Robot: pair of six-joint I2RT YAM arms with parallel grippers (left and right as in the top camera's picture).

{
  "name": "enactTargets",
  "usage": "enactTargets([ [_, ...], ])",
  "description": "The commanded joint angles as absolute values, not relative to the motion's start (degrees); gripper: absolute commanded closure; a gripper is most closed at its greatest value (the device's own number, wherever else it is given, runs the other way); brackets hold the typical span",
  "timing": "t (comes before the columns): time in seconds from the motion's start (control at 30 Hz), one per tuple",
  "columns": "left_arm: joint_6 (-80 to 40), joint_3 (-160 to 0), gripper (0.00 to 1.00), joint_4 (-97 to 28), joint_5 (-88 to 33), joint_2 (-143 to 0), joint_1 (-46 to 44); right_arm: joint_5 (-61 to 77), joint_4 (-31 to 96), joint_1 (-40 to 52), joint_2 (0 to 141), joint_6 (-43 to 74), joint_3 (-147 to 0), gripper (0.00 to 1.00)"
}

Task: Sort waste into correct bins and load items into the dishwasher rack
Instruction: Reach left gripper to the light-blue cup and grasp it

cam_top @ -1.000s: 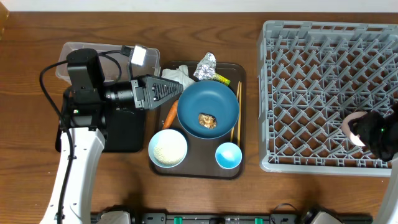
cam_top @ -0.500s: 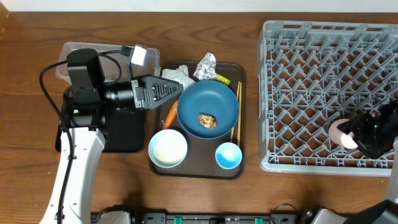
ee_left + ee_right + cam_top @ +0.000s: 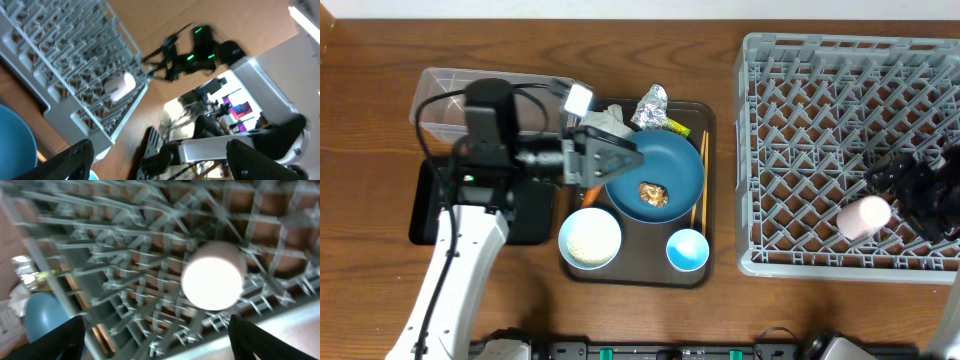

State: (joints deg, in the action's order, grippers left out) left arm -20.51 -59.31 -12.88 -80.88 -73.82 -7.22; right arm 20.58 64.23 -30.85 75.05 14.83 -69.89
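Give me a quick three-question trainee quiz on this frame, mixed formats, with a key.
1. True or false: the pink cup lies inside the dishwasher rack.
2. What sits in the blue dish? A) rice grains B) brown food lump C) silver foil
3. Fill in: the right gripper has its jaws ___ (open or shut).
Key: 1 true; 2 B; 3 open.

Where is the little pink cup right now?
In the overhead view, the small pink cup lies on its side inside the dishwasher rack, near the middle of its front side, beside the right tool.
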Motion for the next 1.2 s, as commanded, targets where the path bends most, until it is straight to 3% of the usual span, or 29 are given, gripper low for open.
enactTargets([
  [0.0,-14.55,-60.23,0.15,-17.82,-67.26,-73.52,-11.97,23.64,62.78,-26.72,71.37,13.91,-71.48,0.16],
  [0.2,-10.07,-60.23,0.16,-33.63,-30.02,-73.78,-25.50,23.62,60.25,-22.06,70.02,14.83,-71.46,0.13],
  [0.37,-10.39,-60.23,0.23,-39.77,-10.41,-75.79,-36.97,23.62,58.19,-20.36,70.28,16.78,-71.46,0.13],
  [0.8,-11.44,-60.25,0.49,-38.70,-10.02,-90.43,-46.81,23.62,58.04,-20.36,70.28,17.34,-71.46,0.12],
  [1.0,-11.42,-60.25,0.81,-37.87,-10.02,-91.29,-47.03,23.62,58.06,-20.38,70.28,17.34,-71.46,0.12],
  [1.03,-11.42,-60.27,0.94,-37.85,-10.04,-91.26,-47.03,23.62,58.06,-20.36,70.28,17.34,-71.46,0.12],
  [1.17,-10.72,-60.40,0.93,-37.98,-11.51,-89.78,-46.92,23.64,58.13,-20.36,70.28,17.28,-71.46,0.12],
])
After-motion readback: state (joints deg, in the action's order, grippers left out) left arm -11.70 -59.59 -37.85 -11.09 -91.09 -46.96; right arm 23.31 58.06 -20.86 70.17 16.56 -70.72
